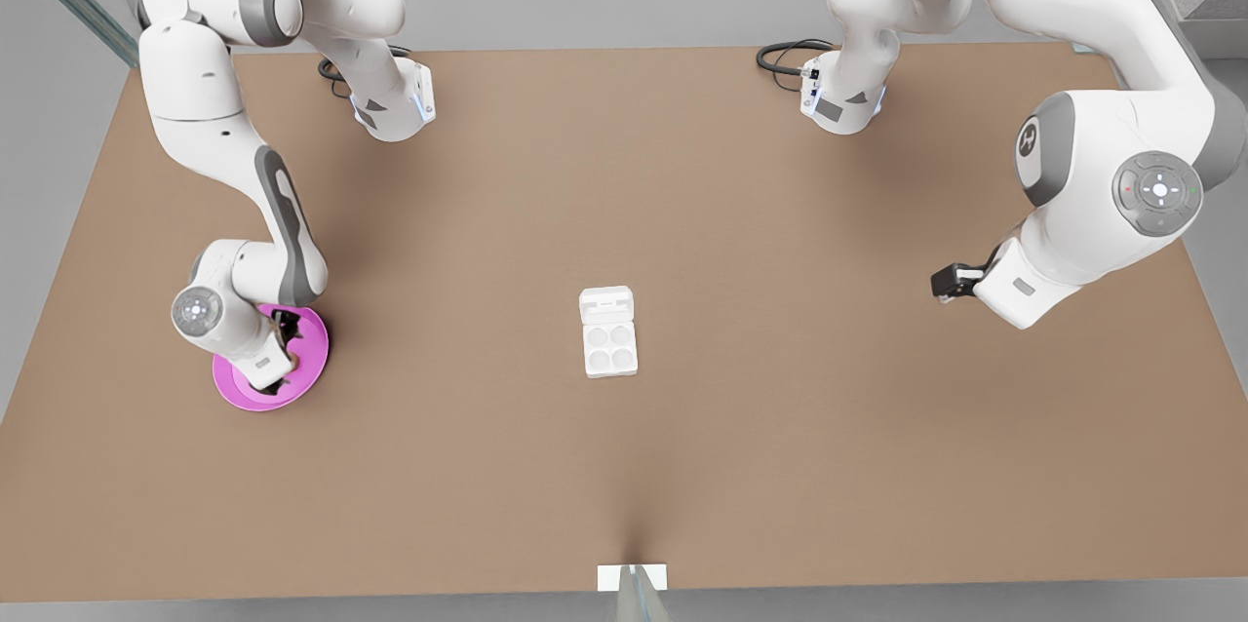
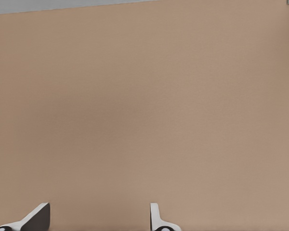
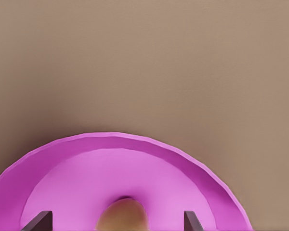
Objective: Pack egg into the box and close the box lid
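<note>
**Hovering over the egg on the pink plate**

Straddling the small tan-brown oval egg, the right gripper spreads its dark fingers wide on either side, unclosed, above the round pink plate at the front view's lower left. The egg's long axis cannot be told.

At centre, the small white square egg carton lies with its flat white hinged lid opened toward the frame's top.

At right, the left gripper waits above the brown table, fingers parted.
</note>
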Robot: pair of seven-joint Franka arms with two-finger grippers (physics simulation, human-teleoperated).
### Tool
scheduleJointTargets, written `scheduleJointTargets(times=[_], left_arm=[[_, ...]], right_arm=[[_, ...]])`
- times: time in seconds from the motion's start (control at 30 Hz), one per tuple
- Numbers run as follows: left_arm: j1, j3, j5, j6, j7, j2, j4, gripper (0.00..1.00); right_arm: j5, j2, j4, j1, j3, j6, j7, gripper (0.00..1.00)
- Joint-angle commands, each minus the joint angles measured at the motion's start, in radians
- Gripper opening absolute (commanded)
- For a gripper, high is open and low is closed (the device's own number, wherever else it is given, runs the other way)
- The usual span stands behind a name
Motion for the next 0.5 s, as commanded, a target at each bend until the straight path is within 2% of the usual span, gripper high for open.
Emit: scheduleJointTargets(times=[0.0, 0.3, 0.43, 0.47], left_arm=[[0.0, 0.0, 0.0, 0.0, 0.001, 0.0, -0.001, 1.0], [0.0, 0.0, 0.0, -0.012, -0.001, 0.001, -0.001, 1.0], [0.0, 0.0, 0.0, -0.012, 0.001, 0.005, -0.001, 1.0], [0.0, 0.0, 0.0, -0.012, 0.001, 0.005, -0.001, 1.0]], right_arm=[[-0.001, 0.004, 0.002, 0.0, -0.001, 0.0, 0.0, 1.0], [-0.01, 0.025, 0.009, -0.034, -0.001, 0.002, -0.017, 1.0], [-0.004, 0.035, 0.011, -0.031, -0.001, 0.002, -0.014, 0.78], [-0.004, 0.035, 0.012, -0.031, -0.001, 0.002, -0.014, 0.76]])
